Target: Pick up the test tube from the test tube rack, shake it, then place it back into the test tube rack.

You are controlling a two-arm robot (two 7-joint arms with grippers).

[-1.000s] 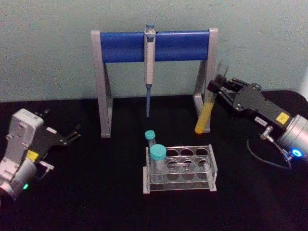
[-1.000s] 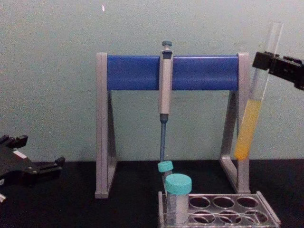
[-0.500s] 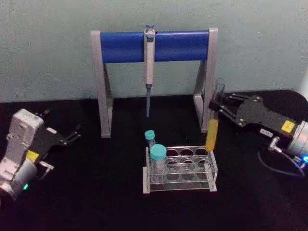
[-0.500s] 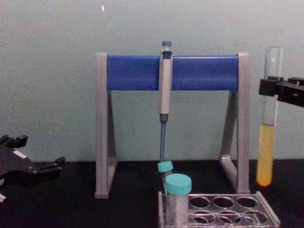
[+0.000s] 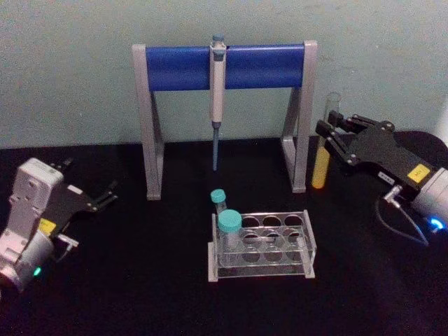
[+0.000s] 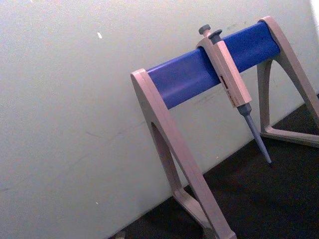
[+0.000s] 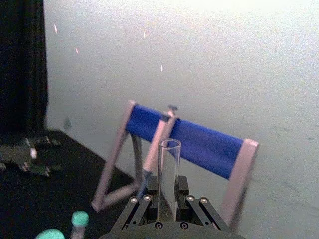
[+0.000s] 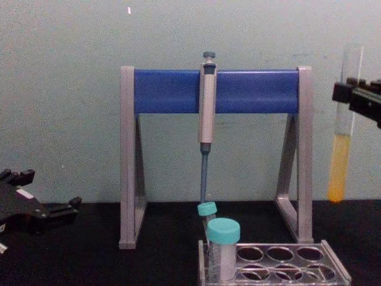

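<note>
Honestly, right gripper [image 5: 327,133] is clamped on the uncapped tube [image 5: 321,169], left gripper [image 5: 89,183] parked open, so a hard shake could slosh liquid out.

Lab bench: black table [image 5: 126,280] against a plain pale wall [image 5: 70,70]. Grey-and-blue pipette stand [image 5: 182,68] at 12 o'clock on the table, with a pipette [image 5: 218,84] hanging off its bar. Clear test tube rack [image 5: 309,245] toward 5 o'clock, holding teal-capped tubes [image 5: 229,224].
</note>
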